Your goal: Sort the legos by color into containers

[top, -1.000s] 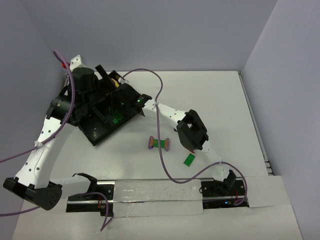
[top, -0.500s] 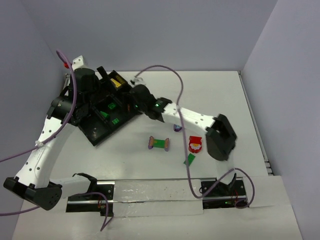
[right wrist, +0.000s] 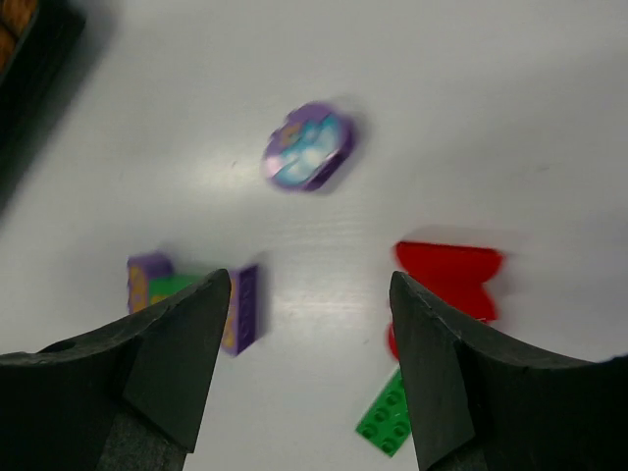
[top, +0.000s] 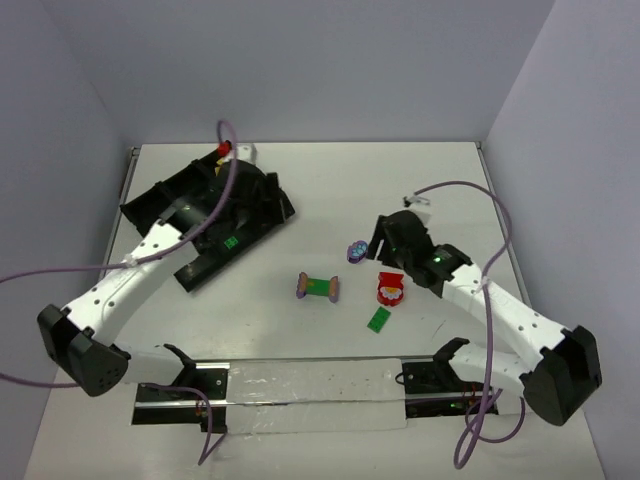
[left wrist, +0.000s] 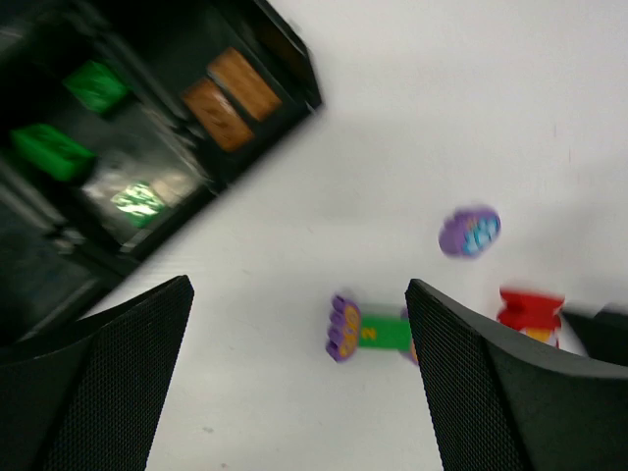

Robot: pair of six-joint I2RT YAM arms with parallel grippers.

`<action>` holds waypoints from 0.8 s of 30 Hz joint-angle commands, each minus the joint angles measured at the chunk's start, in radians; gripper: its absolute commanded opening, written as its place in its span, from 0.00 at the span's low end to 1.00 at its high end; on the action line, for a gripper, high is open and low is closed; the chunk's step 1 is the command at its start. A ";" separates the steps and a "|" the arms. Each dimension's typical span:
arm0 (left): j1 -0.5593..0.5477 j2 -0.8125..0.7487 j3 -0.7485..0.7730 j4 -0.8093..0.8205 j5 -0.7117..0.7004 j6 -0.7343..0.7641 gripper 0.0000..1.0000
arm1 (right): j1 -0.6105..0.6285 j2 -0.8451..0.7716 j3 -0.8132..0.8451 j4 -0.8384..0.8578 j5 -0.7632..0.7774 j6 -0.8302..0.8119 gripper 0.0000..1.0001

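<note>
Several legos lie loose on the white table: a purple piece point(top: 355, 250) point(right wrist: 307, 147), a purple-ended green bar point(top: 319, 287) point(left wrist: 373, 332), a red-and-white brick point(top: 389, 289) point(right wrist: 446, 275) and a flat green plate point(top: 379, 319) point(right wrist: 388, 417). The black divided tray point(top: 200, 268) at the back left holds green bricks point(left wrist: 51, 150) and orange bricks point(left wrist: 221, 98) in separate containers. My left gripper point(top: 240, 190) point(left wrist: 297, 294) hovers open over the tray, empty. Just right of the purple piece, my right gripper point(top: 378, 240) point(right wrist: 309, 285) hangs open above the table, holding nothing.
The left arm's white link point(top: 120, 285) runs from the near left corner up to the tray. Purple cables point(top: 470, 190) loop over both arms. A foil-covered strip point(top: 310, 385) lies along the near edge. Walls close in the table at the back and both sides.
The right arm has pulled back from the tray to above the loose legos, uncovering the red-and-white brick and purple piece. The left arm has swung so its gripper is over the tray.
</note>
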 commanded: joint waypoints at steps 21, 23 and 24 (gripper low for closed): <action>-0.686 0.626 0.153 0.192 0.166 -0.129 0.99 | -0.588 -0.024 0.158 -0.026 -0.189 -0.144 0.79; -0.687 0.652 0.163 0.203 0.171 -0.122 0.99 | -0.591 -0.028 0.153 -0.021 -0.194 -0.143 0.79; -0.688 0.662 0.168 0.204 0.171 -0.117 0.99 | -0.591 -0.030 0.152 -0.020 -0.196 -0.142 0.79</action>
